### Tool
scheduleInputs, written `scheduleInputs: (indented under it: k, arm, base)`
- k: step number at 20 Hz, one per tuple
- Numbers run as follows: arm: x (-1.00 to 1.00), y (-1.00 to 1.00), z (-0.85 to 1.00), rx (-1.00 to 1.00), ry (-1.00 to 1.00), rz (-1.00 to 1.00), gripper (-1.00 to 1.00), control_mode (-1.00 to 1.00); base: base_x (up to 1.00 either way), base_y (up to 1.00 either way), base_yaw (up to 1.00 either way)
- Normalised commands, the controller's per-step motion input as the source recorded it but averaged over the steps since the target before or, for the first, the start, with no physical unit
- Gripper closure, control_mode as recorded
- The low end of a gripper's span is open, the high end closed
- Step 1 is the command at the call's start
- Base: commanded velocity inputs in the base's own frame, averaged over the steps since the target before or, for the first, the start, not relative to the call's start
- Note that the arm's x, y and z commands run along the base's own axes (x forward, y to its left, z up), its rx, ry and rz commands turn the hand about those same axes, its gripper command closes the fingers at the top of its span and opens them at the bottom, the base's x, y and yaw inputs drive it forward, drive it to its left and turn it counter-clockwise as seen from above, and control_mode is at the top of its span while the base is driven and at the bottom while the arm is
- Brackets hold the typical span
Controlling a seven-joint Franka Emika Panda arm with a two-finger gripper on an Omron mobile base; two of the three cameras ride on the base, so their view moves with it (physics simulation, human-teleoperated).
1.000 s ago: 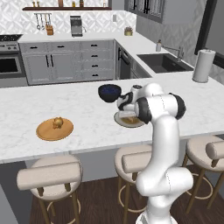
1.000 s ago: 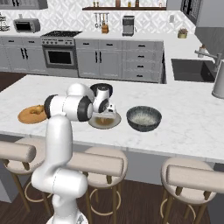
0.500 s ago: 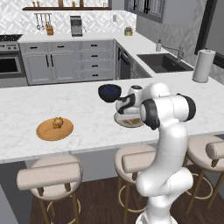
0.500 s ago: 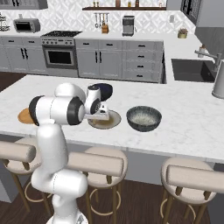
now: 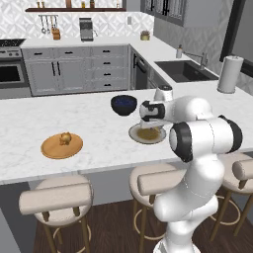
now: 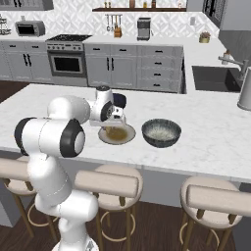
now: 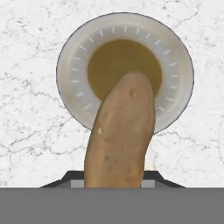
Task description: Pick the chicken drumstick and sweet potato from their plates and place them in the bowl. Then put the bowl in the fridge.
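Lift stage: we see the tool [image 7: 116, 186] clamped on the sweet potato [image 7: 120, 135], now raised clear of the grey-rimmed plate [image 7: 175, 94] on the worktop [image 5: 94, 133]; transfer to the right-hand bowl [image 6: 161, 132] should follow.

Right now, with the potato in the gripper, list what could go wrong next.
1. The sweet potato is long and seems gripped near one end, over the grey-rimmed plate; it could swing or slip out of the gripper.
2. The speckled bowl sits close beside that plate, so a low carry might clip its rim.
3. The dark navy bowl stands just behind the plate; a drop there would be the wrong bowl.
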Motion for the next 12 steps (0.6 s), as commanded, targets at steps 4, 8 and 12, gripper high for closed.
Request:
scheduleInputs:
  k: [4, 8, 12]
  arm:
    - [-0.27, -0.64, 0.61, -0.13, -0.1, 0.0, 1.0, -1.0]
    - [-0.03, -0.64, 0.37, -0.14, -0.02, 0.0, 1.0, -1.0]
    - [0.0, -0.65, 0.28, -0.13, -0.01, 0.0, 1.0, -1.0]
  base:
    - [0.0, 0.0, 0.0]
    - [0.0, 0.0, 0.0]
    - [0.0, 0.0, 0.0]
